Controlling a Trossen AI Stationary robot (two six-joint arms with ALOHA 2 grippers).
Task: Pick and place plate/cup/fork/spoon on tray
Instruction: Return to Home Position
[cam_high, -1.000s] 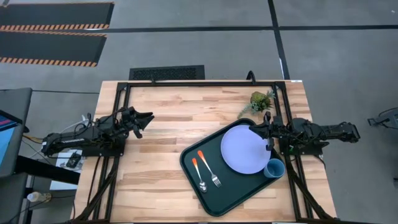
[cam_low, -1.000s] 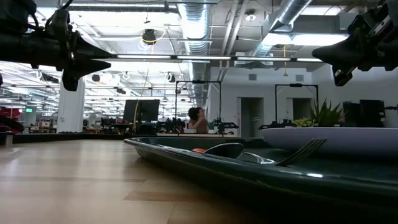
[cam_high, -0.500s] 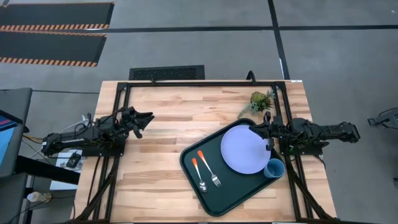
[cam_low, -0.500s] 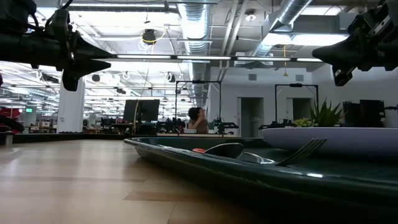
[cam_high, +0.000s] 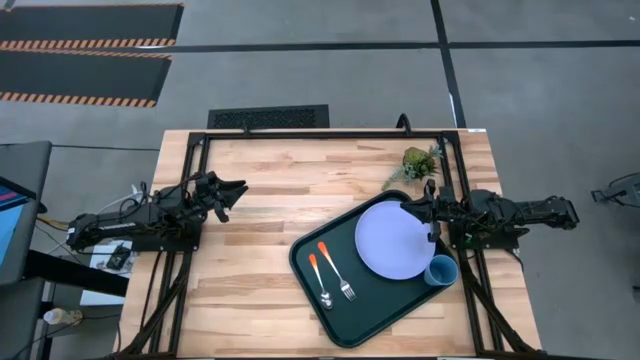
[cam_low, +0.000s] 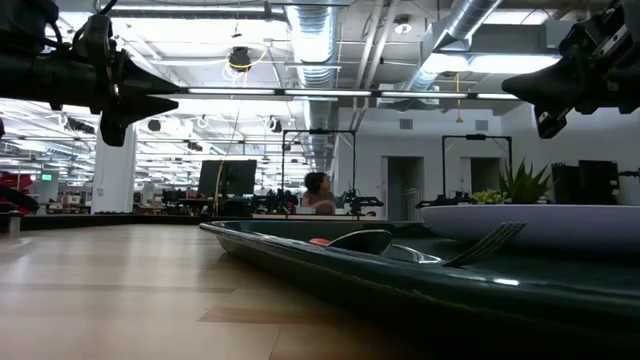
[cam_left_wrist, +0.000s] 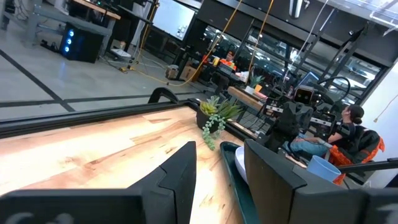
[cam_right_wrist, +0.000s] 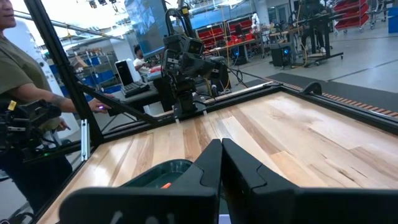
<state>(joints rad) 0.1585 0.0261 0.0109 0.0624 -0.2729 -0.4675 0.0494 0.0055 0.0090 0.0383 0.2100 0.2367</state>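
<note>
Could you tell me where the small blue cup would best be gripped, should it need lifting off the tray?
Probably by its rim, from straight above. The cup stands upright, mouth open, at the tray's corner. One finger could go inside and one outside on the side away from the plate, which sits close by.

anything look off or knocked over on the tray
Nothing stands out. The plate, cup, fork and spoon all lie on the tray, which sits angled on the table; nothing is spilled.
</note>
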